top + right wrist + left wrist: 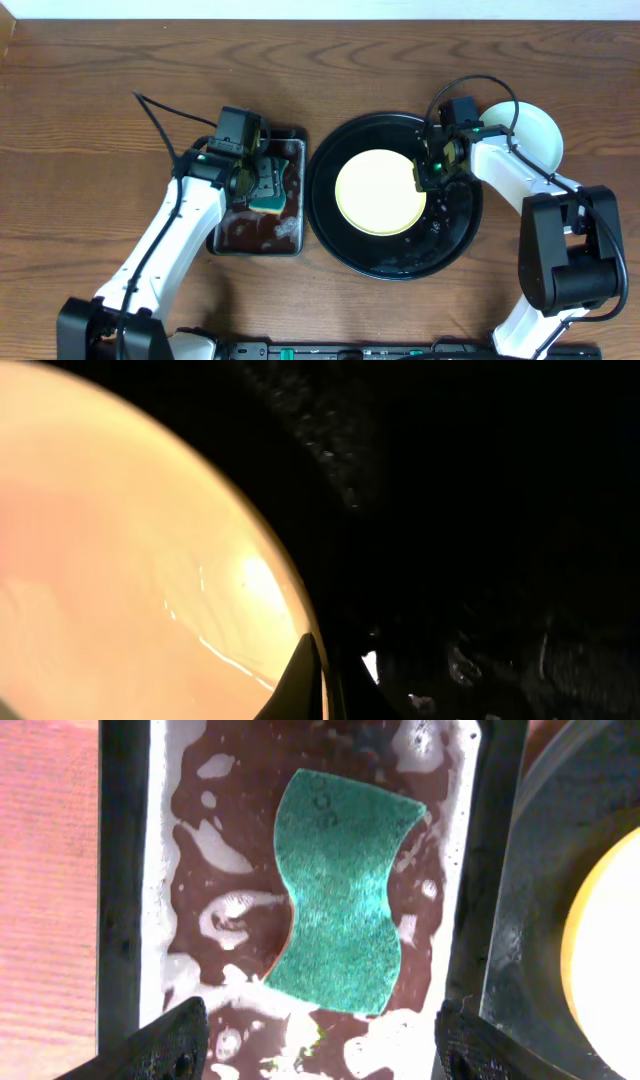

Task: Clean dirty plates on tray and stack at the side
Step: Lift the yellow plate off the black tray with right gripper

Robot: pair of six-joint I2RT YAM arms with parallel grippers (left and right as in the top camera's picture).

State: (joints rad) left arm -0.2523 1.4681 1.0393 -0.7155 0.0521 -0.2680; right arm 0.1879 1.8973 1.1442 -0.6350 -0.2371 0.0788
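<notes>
A pale yellow plate (380,192) lies in the middle of the big round black tray (455,240). My right gripper (426,178) is at the plate's right edge. The right wrist view shows that gripper (322,685) shut, its dark fingers pinching the rim of the yellow plate (120,540) over the wet tray (480,510). A pale mint-white plate (532,130) sits on the table right of the tray, partly behind my right arm. My left gripper (262,183) hovers open over a green sponge (340,900), and its fingers (170,1045) stand apart from it.
The sponge (272,200) lies in a rectangular black pan (255,240) of brown soapy liquid, just left of the tray. In the left wrist view the pan's rim (125,870) is at the left and the tray's rim (540,920) at the right. Bare wooden table surrounds everything.
</notes>
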